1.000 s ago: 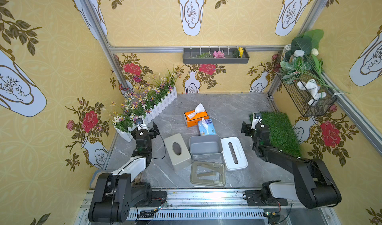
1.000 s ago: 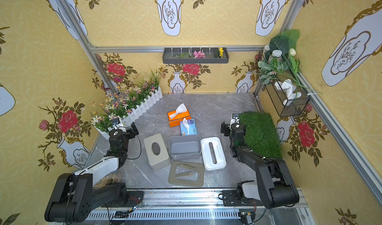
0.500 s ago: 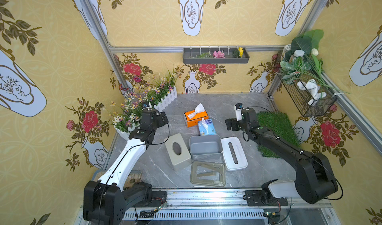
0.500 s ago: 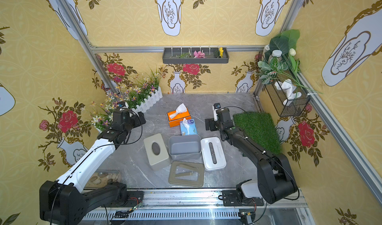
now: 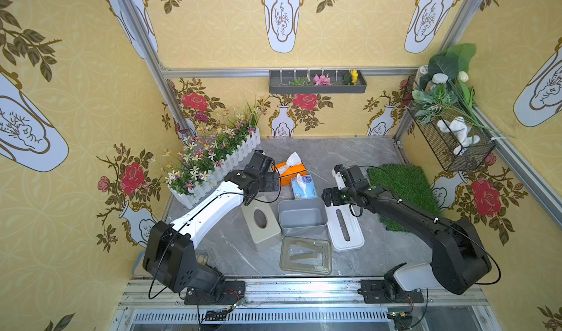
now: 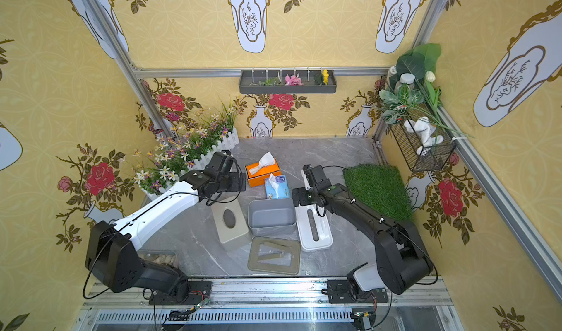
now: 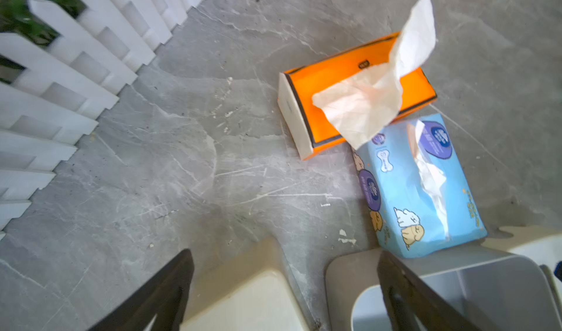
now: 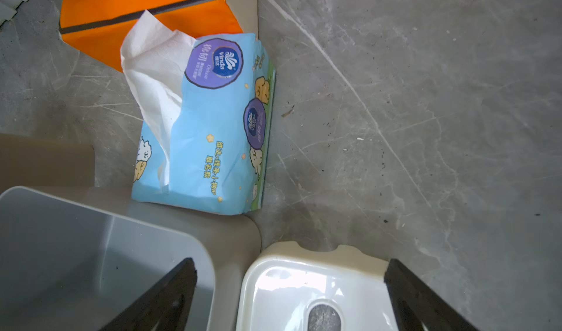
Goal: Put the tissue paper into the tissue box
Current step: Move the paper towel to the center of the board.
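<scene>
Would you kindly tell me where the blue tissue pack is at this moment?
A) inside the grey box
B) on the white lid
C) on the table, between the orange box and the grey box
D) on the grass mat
C: the blue pack lies on the table, with the orange box behind it and the grey box in front.
</scene>
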You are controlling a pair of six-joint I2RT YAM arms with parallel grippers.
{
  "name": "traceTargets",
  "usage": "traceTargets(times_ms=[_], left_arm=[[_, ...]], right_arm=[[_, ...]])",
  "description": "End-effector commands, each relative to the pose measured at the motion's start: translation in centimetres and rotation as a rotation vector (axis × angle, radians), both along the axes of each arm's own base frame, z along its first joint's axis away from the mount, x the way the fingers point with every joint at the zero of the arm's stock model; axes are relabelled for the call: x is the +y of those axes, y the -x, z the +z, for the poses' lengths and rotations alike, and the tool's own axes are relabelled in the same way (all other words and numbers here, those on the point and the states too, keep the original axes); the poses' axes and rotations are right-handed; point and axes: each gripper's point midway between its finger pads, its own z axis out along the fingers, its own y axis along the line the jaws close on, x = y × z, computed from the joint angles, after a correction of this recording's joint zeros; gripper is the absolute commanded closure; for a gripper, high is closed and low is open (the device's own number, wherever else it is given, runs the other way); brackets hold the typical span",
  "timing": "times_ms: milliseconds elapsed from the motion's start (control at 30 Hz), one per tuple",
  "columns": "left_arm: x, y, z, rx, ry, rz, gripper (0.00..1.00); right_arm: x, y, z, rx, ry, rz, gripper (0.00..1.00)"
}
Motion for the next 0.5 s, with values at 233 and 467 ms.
traceTargets(times_ms=[233,467], left_arm=[[-5.1,2.0,-2.8,0.154,-0.061,-0.256,0.13],[-7.9,3.7,-3.1,0.188,-0.020,-0.410,0.19]], right_arm=[[0.4,-0.8,1.0,0.022,-0.166,0.021,0.06],[2.7,-3.2,0.1,0.061,-0.190,0.123,0.23]])
